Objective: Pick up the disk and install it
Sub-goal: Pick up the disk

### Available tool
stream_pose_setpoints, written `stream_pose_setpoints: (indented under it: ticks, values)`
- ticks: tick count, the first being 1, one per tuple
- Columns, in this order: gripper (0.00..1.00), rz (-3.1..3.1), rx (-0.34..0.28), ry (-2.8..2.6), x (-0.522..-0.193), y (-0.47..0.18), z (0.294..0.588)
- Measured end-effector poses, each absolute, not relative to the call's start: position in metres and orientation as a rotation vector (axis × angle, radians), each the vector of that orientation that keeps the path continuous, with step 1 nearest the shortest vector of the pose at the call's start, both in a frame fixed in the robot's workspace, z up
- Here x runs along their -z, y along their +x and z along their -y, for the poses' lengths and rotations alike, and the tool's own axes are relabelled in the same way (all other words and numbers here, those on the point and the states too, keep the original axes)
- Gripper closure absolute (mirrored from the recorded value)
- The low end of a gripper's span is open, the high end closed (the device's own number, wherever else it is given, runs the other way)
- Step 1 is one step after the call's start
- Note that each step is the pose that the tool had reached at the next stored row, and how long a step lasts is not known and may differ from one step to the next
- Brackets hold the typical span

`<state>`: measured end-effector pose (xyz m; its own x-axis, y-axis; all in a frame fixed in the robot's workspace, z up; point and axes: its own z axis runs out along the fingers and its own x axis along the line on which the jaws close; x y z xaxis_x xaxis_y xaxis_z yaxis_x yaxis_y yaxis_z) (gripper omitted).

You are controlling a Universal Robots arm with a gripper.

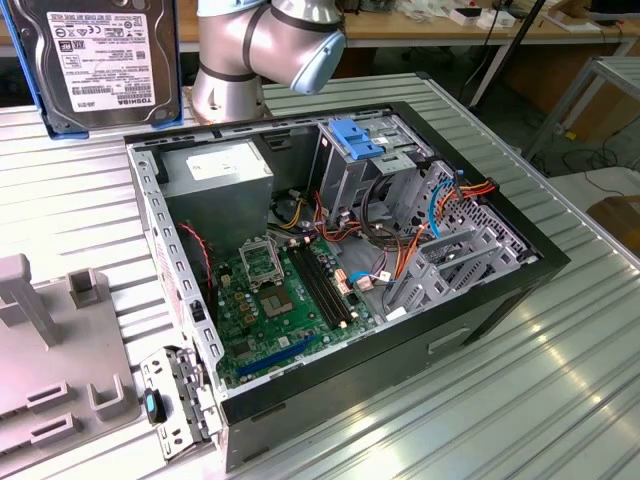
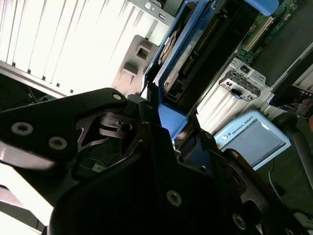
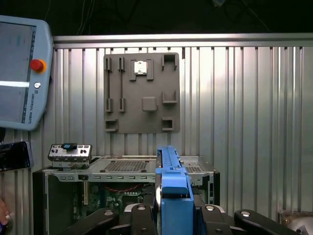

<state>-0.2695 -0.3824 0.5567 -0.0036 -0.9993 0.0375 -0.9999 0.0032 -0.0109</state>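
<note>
The ribbed metal table point(image 1: 560, 400) carries an open computer case point(image 1: 470, 320) lying on its side at the centre of the exterior view. The robot arm point(image 1: 270, 45) stands at 12 o'clock from the case. A grey fixture plate point(image 1: 40, 390) lies on the table at 8 o'clock from the case.

The disk point(image 1: 100, 50) appears at 11 o'clock in the exterior view. It is upright with its white label facing the camera and its light-blue bracket along the edges. It is outside the case and not seated in the drive cage.

Inside the case, the power-supply box point(image 1: 215, 170) sits at 11 o'clock, the green motherboard point(image 1: 270, 310) at 7 o'clock, and the blue latch point(image 1: 355, 135) on the drive cage at 12 o'clock.

In both wrist views the gripper point(image 3: 173, 214) is pressed onto the disk's blue bracket, with the disk seen edge-on between the black fingers point(image 2: 105, 125). The first wrist view also shows a teach pendant point(image 3: 22, 73).
</note>
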Motion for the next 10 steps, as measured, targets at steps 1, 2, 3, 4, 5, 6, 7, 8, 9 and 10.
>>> stream_pose_setpoints:
  ticks: [1, 2, 3, 4, 5, 6, 7, 8, 9, 10]
  values:
    - [0.63, 2.212, -0.053, 2.204, -0.557, -0.268, 0.382]
    - [0.63, 2.211, -0.053, 2.204, -0.557, -0.267, 0.382]
    - [0.63, 2.211, -0.053, 2.204, -0.557, -0.266, 0.382]
    - [0.63, 2.211, -0.053, 2.204, -0.557, -0.265, 0.382]
    - [0.63, 2.212, -0.053, 2.204, -0.557, -0.264, 0.382]
    - [0.63, 2.211, -0.053, 2.204, -0.557, -0.263, 0.382]
    - [0.63, 2.212, -0.053, 2.204, -0.557, -0.261, 0.382]
    - [0.63, 2.211, -0.053, 2.204, -0.557, -0.26, 0.382]
    - [0.63, 2.211, -0.053, 2.204, -0.557, -0.259, 0.382]
    - [0.63, 2.211, -0.053, 2.204, -0.557, -0.258, 0.382]
